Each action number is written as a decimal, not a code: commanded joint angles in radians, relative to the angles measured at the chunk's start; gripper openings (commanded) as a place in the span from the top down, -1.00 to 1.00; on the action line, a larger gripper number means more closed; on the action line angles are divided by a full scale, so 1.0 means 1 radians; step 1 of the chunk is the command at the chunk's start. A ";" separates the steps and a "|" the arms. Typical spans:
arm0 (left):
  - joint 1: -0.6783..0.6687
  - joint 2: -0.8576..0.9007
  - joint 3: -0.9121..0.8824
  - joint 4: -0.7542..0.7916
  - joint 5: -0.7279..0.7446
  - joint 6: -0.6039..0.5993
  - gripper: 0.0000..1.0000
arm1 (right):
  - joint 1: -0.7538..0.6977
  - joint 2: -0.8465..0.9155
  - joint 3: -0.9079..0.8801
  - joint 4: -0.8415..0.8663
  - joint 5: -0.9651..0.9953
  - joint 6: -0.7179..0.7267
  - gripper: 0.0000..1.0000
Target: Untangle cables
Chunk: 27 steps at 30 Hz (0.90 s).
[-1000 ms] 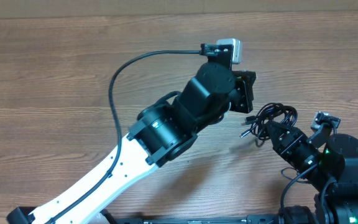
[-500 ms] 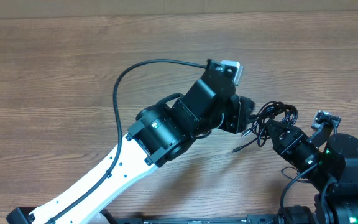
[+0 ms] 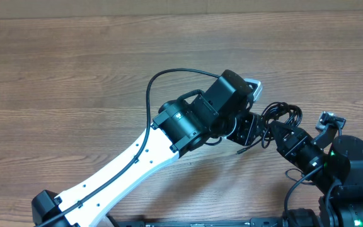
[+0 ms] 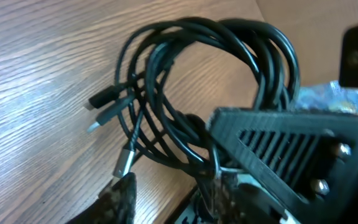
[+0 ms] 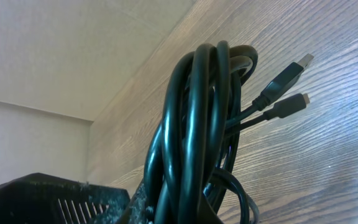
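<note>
- Tangle of cables (image 3: 282,115) is held as one looped black coil above the bench (image 3: 74,75), toward its right side, between the tips of the two arms.
- From below, the right fingers (image 5: 48,196) are clamped on the coil's lower part. The strands rise from that grip in a tight twisted loop.
- Two plug ends (image 5: 288,78) stick out sideways from the loop, above the wood.
- Just beside the coil are the left fingers (image 4: 120,199), near its loose plugs. Only one worn tip shows clearly, but they are partly open.
- Reaching diagonally across the bench from the lower left is the left arm (image 3: 169,135).
</note>
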 commanded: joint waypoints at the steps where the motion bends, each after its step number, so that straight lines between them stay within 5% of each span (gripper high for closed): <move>1: -0.013 0.003 0.014 -0.012 0.043 0.054 0.09 | 0.003 -0.009 0.008 0.014 0.005 -0.011 0.92; 10: -0.056 0.015 0.014 -0.010 0.008 0.065 -0.10 | 0.003 -0.009 0.008 0.014 0.002 -0.011 0.93; 22: -0.052 0.091 0.014 -0.002 -0.049 0.039 0.47 | 0.003 -0.009 0.008 0.013 -0.002 -0.011 0.93; 27: -0.034 0.090 0.014 0.033 -0.077 0.012 0.39 | 0.003 -0.009 0.008 0.013 -0.002 -0.012 0.92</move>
